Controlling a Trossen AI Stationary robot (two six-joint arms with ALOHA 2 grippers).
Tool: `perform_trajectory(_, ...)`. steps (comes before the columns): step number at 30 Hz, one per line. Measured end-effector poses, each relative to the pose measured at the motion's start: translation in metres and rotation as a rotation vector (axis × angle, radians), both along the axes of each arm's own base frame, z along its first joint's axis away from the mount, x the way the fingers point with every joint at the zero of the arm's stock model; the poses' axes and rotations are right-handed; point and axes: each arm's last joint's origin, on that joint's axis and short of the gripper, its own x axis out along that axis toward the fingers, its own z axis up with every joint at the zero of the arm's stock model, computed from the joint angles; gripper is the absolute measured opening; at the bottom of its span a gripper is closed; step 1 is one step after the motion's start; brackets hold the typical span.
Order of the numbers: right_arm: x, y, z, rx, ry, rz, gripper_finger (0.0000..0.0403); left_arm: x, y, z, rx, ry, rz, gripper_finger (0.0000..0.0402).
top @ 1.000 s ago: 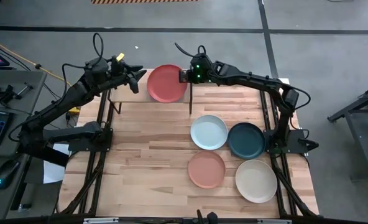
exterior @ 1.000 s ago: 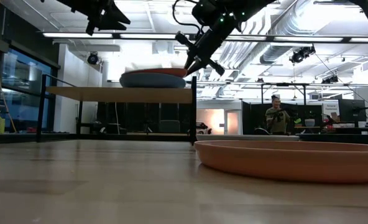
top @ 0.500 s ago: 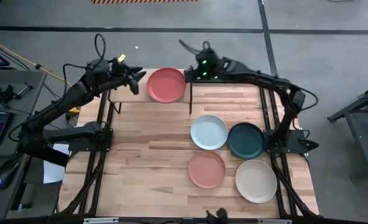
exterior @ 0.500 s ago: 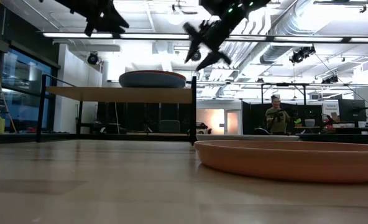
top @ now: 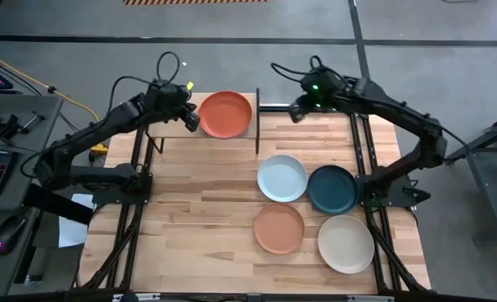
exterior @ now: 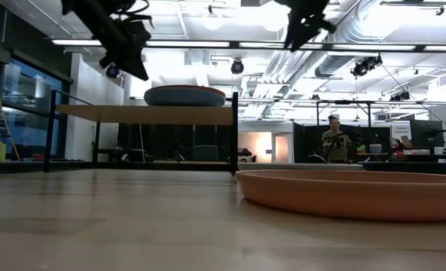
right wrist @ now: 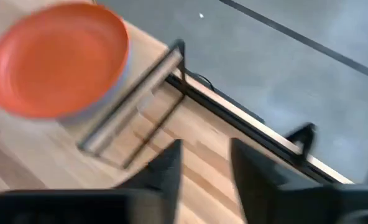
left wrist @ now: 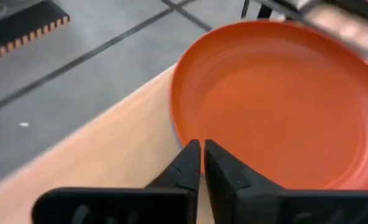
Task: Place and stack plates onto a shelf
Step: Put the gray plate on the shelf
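Two plates sit stacked on the shelf [top: 171, 126], the red plate [top: 226, 114] on top of a sky blue plate [exterior: 184, 97]. My right claw [top: 297, 109], which was at the red plate's rim a second ago, has let go and pulled back off the shelf's end, fingers spread. My left claw [top: 190, 120] has moved in against the plate's near edge, fingers pressed together; four other plates lie unmoved on the counter [top: 198, 210].

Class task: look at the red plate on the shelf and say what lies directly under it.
The red plate rests on a blue plate, whose edge shows beneath it; both sit on the shelf. The blue plate's inside is covered.
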Motion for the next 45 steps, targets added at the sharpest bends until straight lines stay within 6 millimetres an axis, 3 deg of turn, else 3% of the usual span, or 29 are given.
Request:
perform_trajectory(3,-0.017,0.011,0.006,0.002,0.035,-0.010,0.0017,0.001,0.010,0.007,0.007,0.128,-0.048,0.0003)
perform_trajectory(8,-0.035,0.023,0.013,0.027,0.043,-0.038,0.0006,0.003,0.031,-0.014,-0.193,0.357,-0.107,0.0000)
perform_trajectory(18,-0.044,0.030,0.019,0.023,0.018,-0.051,0.0002,0.027,0.054,-0.032,-0.335,0.450,-0.252,0.0000)
perform_trajectory(29,-0.044,0.030,0.019,0.028,0.007,-0.066,0.0000,0.038,0.064,-0.016,-0.282,0.411,-0.322,0.0000)
perform_trajectory(40,-0.044,0.030,0.019,0.027,0.009,-0.065,0.0000,0.044,0.068,-0.016,-0.223,0.417,-0.305,0.0000)
perform_trajectory(42,-0.045,0.031,0.018,0.032,0.024,-0.064,0.0000,0.038,0.066,-0.010,-0.230,0.453,-0.281,0.0000)
perform_trajectory(45,-0.047,0.035,0.015,0.047,0.065,-0.050,0.0000,0.028,0.061,0.016,-0.193,0.420,-0.233,0.0000)
